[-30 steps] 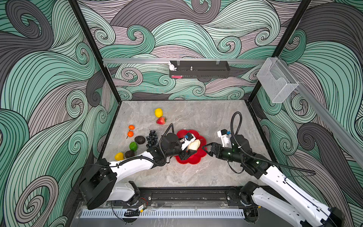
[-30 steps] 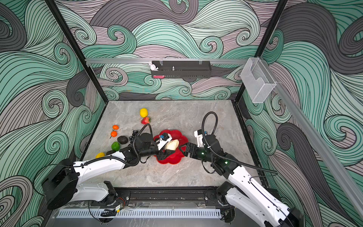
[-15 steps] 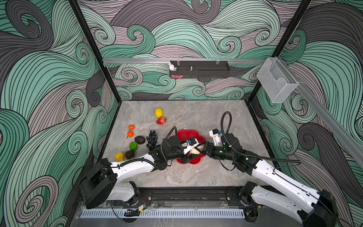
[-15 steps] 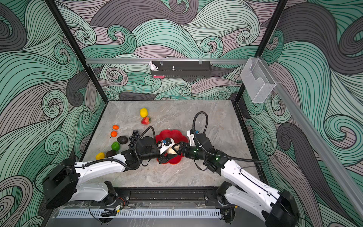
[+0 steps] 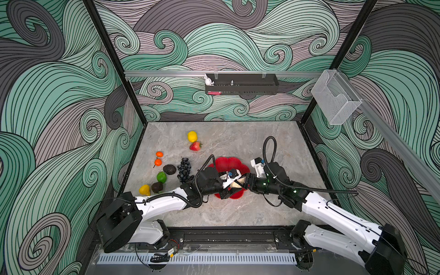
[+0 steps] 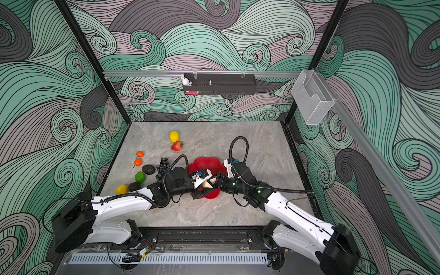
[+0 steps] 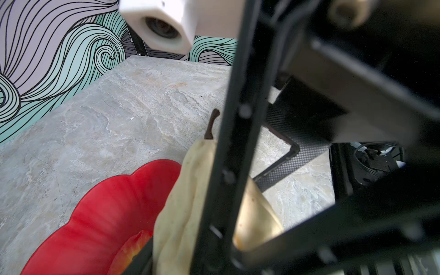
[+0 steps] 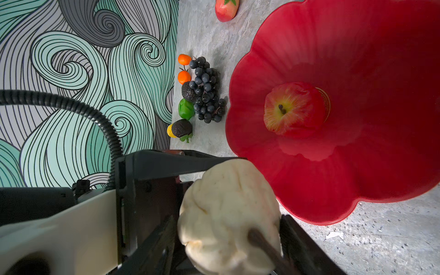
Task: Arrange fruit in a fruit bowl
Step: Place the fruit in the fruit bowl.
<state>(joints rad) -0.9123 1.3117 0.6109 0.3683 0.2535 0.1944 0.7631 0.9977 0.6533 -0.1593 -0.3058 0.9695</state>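
I am watching both arms meeting tip to tip above the fruit bowl [image 5: 228,162]. The left gripper [image 5: 228,187] is pinching the beige pear [image 5: 237,184] by its lumpy body and holding it clear of the bowl, with the brown stem pointing toward the right gripper [image 5: 245,182]. The right gripper's jaws are straddling the pear's narrow end, one on each side. In the right wrist view one finger [image 8: 304,245] is sitting close against the fruit by the stem, but I cannot tell whether the pair is pressing on it.

Directly beneath both grippers the bowl is resting on the table [image 5: 238,133], and the red apple [image 8: 294,108] is lying in its centre. Behind the left gripper, past its wrist, the grape bunch [image 5: 184,170] is lying just beside the bowl's rim. Farther out that way two oranges [image 5: 157,162], a lime [image 5: 161,177], two dark pieces [image 5: 169,169] and a lemon [image 5: 144,189] are sitting clustered. Well ahead of the left gripper, a strawberry [image 5: 195,146] and a second lemon [image 5: 192,136] are lying together.
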